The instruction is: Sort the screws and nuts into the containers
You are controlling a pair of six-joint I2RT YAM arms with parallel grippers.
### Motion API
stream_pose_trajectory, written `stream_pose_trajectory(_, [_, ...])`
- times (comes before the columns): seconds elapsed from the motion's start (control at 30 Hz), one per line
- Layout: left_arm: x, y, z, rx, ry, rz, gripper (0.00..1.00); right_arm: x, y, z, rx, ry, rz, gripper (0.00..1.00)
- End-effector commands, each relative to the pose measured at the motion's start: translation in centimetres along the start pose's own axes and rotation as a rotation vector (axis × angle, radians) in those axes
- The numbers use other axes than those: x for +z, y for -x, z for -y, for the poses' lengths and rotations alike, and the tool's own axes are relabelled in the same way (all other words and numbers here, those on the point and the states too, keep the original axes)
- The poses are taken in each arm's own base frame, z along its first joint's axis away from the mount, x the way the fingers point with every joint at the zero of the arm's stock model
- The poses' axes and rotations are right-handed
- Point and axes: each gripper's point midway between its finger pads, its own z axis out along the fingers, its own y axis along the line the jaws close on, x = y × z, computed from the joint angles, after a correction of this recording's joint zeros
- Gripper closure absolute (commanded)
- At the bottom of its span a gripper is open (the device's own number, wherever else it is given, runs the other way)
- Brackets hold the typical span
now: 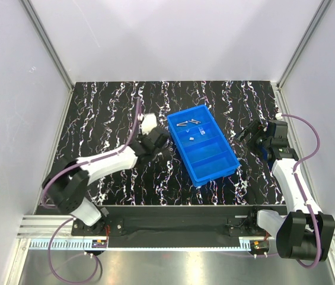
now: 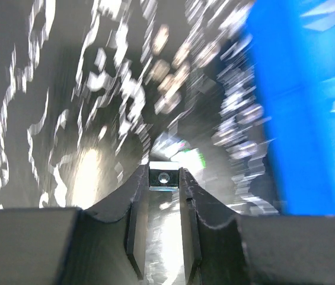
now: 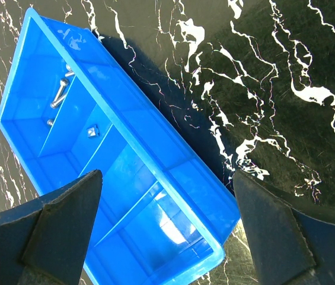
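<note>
**Q:** Stock on the top view, left to right?

**A:** Table (image 1: pixel 105 101): one, black with white veining. My left gripper (image 1: pixel 150 138): one, left of centre, just beside the long left wall of the tray. Tray (image 1: pixel 211 169): one, bright blue, centre of frame, lying at a slant. Compartments (image 1: pixel 204 151): four, in a row. My right gripper (image 1: pixel 255 133): one, right of centre, near the tray's right wall but apart from it.

**Q:** Contents of the tray?

**A:** Far compartment, upper left in the right wrist view: screws (image 3: pixel 60 95), two counted for certain, lying flat. There is also one small bit (image 3: pixel 50 122) by the divider, too small to name. Second compartment: loose nut (image 3: pixel 93 132), one, on the floor close to that same divider.

**Q:** Left gripper, state?

**A:** Narrow. My fingers (image 2: pixel 136 205) are closed in on one square nut (image 2: pixel 164 177) with a round hole. It is held at the very tips, lower centre of the left wrist view, and both inner faces touch it. The tray's blue wall fills the right of that frame. The view is blurred, so I cannot tell whether the nut rests on the table or hangs above it.

**Q:** Right gripper, state?

**A:** Wide. One finger sits at lower left and one at lower right of the right wrist view, with the tray showing in the gap between them. It holds nothing and touches nothing.
</note>
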Motion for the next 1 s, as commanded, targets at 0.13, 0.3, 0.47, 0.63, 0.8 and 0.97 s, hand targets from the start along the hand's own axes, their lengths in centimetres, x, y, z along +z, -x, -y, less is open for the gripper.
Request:
stream_pose_trajectory(0.13, [-5.8,12.7,9.2,-0.019,-0.366,0.266,0.84,-0.2,0.8,-0.4,-0.010,0.012,0.038,0.00])
stream_pose_trajectory(0.3, [-5.0,12.5,14.5,-0.017,-0.464,0.227,0.85,-0.2,0.7,-0.3,-0.013,0.003,0.034,0.00])
stream_pose_trajectory(0.47, [-2.3,10.0,18.9,0.031,-0.537,0.141,0.84,-0.3,0.7,-0.2,-0.015,0.000,0.032,0.00])
stream_pose_trajectory(0.63, [-1.0,8.3,21.0,0.052,-0.579,0.082,0.84,-0.4,1.0,0.0,-0.021,-0.019,0.045,0.00])
stream_pose_trajectory(0.8, [0.5,6.9,20.9,0.065,-0.548,0.047,0.75,-0.4,1.1,0.0,-0.021,-0.017,0.043,0.00])
stream_pose_trajectory(0.97, [-1.5,8.9,20.6,0.072,-0.569,0.090,0.37,-0.4,1.1,-0.1,-0.023,-0.016,0.044,0.00])
